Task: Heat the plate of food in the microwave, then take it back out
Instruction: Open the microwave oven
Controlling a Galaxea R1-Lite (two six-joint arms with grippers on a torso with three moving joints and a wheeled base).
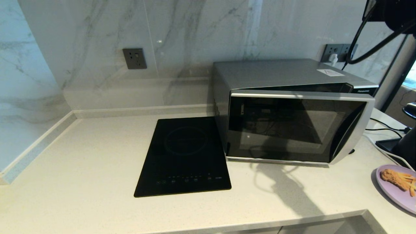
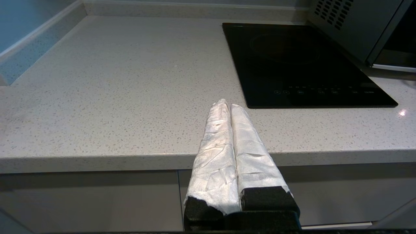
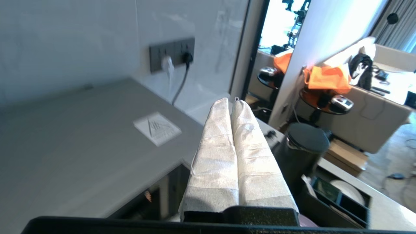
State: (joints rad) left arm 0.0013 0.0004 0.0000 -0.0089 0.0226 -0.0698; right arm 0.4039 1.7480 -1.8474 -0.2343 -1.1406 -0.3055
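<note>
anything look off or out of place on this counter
The microwave door stands slightly ajar, its top edge away from the body. The plate of food sits at the counter's far right, partly out of frame. Nothing is spilled or damaged.

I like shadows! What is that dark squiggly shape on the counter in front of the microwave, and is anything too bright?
Head view: a dark arm-shaped shadow lies on the counter before the microwave, whose glass door mirrors the room. Right wrist view: the doorway behind is washed out with daylight. Left wrist view: a small glint sparkles on the counter.
</note>
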